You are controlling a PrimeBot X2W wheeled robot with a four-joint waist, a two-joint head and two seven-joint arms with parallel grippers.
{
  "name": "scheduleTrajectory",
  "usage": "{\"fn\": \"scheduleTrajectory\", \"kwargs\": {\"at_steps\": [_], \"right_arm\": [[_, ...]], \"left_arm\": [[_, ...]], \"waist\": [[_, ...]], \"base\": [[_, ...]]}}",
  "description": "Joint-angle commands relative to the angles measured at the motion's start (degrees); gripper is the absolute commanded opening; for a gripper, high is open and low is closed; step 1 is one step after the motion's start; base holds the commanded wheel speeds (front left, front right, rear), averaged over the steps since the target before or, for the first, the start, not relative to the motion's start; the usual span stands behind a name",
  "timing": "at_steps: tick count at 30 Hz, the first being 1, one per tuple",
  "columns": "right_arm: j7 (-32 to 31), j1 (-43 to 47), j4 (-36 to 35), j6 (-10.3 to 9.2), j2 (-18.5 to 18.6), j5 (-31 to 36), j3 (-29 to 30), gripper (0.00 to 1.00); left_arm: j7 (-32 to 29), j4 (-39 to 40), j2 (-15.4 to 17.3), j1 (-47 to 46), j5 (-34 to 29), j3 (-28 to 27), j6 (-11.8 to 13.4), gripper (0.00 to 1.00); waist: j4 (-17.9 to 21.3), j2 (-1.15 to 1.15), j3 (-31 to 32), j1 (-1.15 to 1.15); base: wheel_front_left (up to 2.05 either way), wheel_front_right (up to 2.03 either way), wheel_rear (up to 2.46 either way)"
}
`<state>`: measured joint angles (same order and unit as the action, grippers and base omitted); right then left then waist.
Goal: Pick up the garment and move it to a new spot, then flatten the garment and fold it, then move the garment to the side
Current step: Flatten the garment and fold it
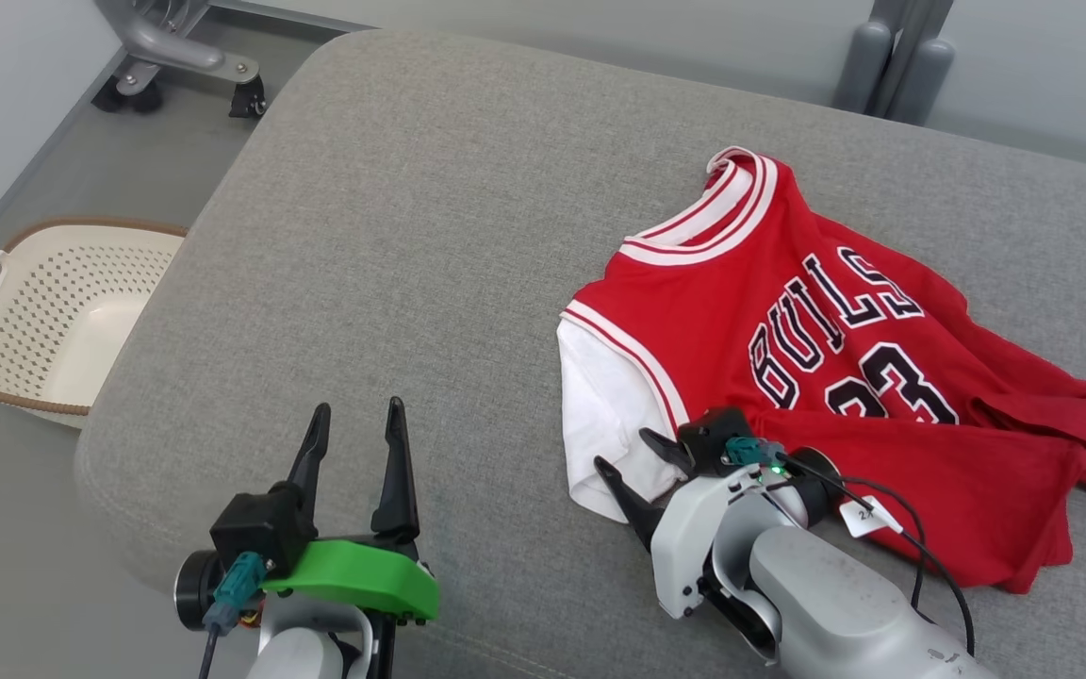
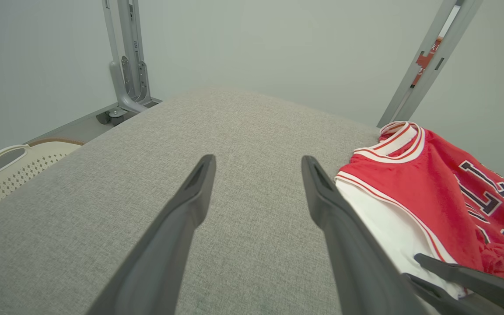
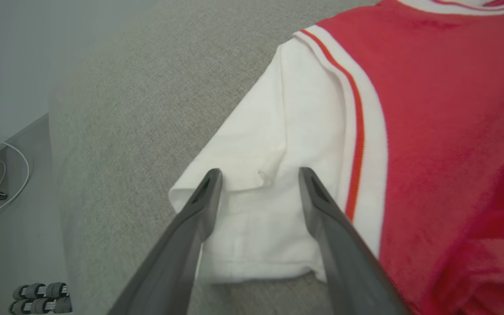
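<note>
While red jersey [image 1: 788,311] lies on grey cushion [image 1: 430,236], basket [image 1: 53,283] sits on floor [image 1: 189,123].

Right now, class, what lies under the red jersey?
The jersey lies on the grey cushion, which shows beside it. Its back and anything beneath it are covered.

Test-lab rm: bare grey wall [image 2: 256,43], castored metal frame [image 1: 166,42], padded grey bench [image 1: 430,236], laundry basket [image 1: 62,283].

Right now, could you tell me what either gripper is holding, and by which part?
Nothing is held. The right gripper is open over the white sleeve of the jersey; the left gripper is open over the grey cushion.
</note>
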<state>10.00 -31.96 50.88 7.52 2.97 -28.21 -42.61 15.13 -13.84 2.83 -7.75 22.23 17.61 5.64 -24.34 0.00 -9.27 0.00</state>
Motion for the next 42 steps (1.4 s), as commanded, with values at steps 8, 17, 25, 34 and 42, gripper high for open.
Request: {"fn": "scheduleTrajectory", "kwargs": {"at_steps": [8,17,25,34,42], "right_arm": [[2.1,-3.1,0.2,-0.06,0.0,-4.7,-5.9,0.0],[1.1,-4.6,-7.4,-0.04,0.2,-13.4,-20.6,1.0],[5.0,-6.5,-4.1,-0.04,2.5,-14.6,-17.3,1.0],[5.2,-1.1,-6.3,-0.04,11.5,-5.0,1.9,1.0],[5.1,10.0,-12.2,-0.04,14.2,3.0,18.9,1.0]], "left_arm": [[0.0,0.1,0.1,-1.0,0.6,-0.1,0.4,1.0],[0.0,0.0,0.1,-0.8,-0.3,-0.8,0.4,1.0],[0.0,0.0,0.1,0.1,-1.0,-1.7,0.1,1.0],[0.0,0.3,0.1,1.2,-1.4,-2.4,0.3,1.0],[0.0,0.4,0.1,2.0,-1.8,-2.9,0.0,1.0]], "waist": [[-0.6,0.0,-0.3,0.0],[2.0,0.0,0.4,0.0],[6.2,0.0,1.3,0.0],[10.2,0.0,2.6,0.0],[12.7,0.0,3.0,0.0]], "base": [[0.0,0.0,0.0],[0.0,0.0,0.0],[0.0,0.0,0.0],[0.0,0.0,0.0],[0.0,0.0,0.0]]}}
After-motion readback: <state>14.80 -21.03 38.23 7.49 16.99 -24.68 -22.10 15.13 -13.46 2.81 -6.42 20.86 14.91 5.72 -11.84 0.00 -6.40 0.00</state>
